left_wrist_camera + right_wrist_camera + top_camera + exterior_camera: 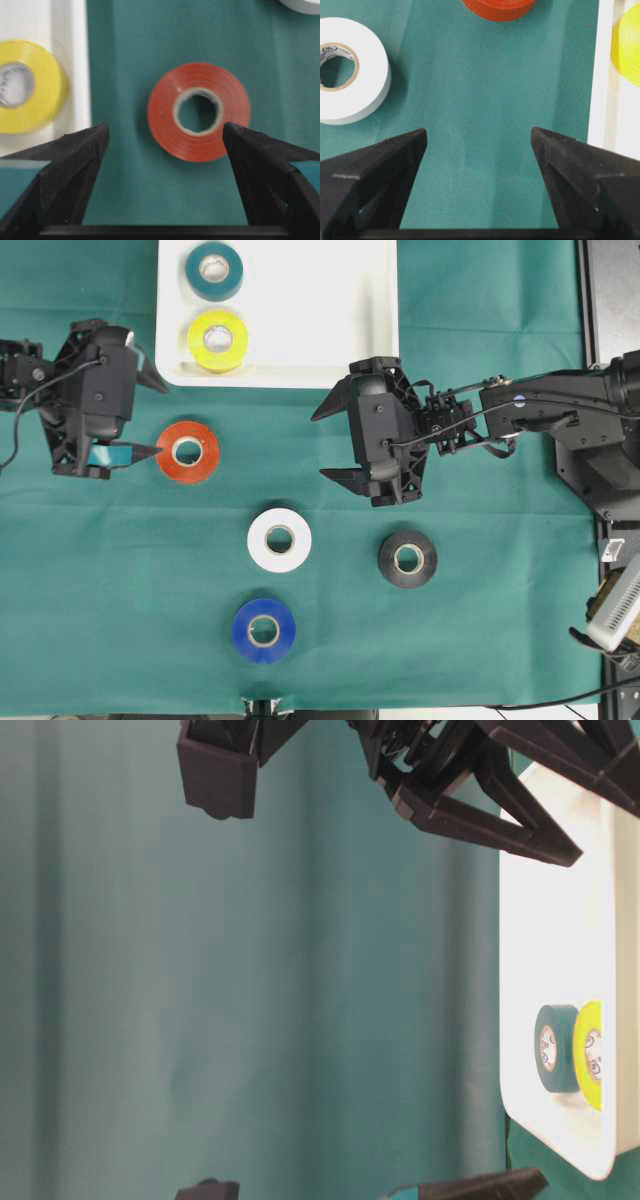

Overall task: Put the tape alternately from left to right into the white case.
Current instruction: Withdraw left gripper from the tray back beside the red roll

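Released wide, my left pincer (152, 418) flanks the red roll (188, 451); white case (300, 370) rim nearby, yellow roll (218, 340) inside.

We list two black robot arms. Our left black gripper (150, 418) sits near the table's left edge, jaws spread wide, nothing between them. Our right black gripper (325, 443) reaches in from the right edge, jaws likewise wide, empty.
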Robot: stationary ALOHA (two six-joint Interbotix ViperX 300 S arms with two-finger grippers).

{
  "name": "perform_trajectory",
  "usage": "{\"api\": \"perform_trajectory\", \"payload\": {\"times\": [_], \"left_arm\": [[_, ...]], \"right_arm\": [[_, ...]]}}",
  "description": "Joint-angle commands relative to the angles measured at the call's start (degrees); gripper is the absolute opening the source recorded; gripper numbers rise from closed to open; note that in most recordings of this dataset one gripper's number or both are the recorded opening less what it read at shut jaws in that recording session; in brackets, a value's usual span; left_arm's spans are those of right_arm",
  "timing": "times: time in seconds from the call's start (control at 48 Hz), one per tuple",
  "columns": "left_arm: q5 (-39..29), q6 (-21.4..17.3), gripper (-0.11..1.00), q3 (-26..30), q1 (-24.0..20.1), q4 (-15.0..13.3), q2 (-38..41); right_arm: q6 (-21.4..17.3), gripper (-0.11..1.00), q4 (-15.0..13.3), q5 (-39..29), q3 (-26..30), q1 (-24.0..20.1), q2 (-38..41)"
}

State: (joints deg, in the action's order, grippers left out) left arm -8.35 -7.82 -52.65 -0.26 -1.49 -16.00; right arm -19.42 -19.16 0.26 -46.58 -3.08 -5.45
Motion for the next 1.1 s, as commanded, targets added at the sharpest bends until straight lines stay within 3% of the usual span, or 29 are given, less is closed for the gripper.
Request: {"api": "perform_trajectory", "payload": {"times": [0.0,0.291,1.083], "left_arm": [[0.26,1.05,1.0,0.0,0.88,-0.18,-1.41],[0.53,4.92,1.0,-1.05,2.99,-0.18,-2.81],[0.62,5.01,1.0,-1.32,2.99,-0.18,-2.29]], "right_arm": [[-0.09,0.84,0.09,0.53,0.62,-0.09,-0.7],[-0.09,0.84,0.09,0.44,0.53,-0.09,-0.7],[-0.18,0.84,0.18,1.05,0.62,-0.97,-0.7]]}}
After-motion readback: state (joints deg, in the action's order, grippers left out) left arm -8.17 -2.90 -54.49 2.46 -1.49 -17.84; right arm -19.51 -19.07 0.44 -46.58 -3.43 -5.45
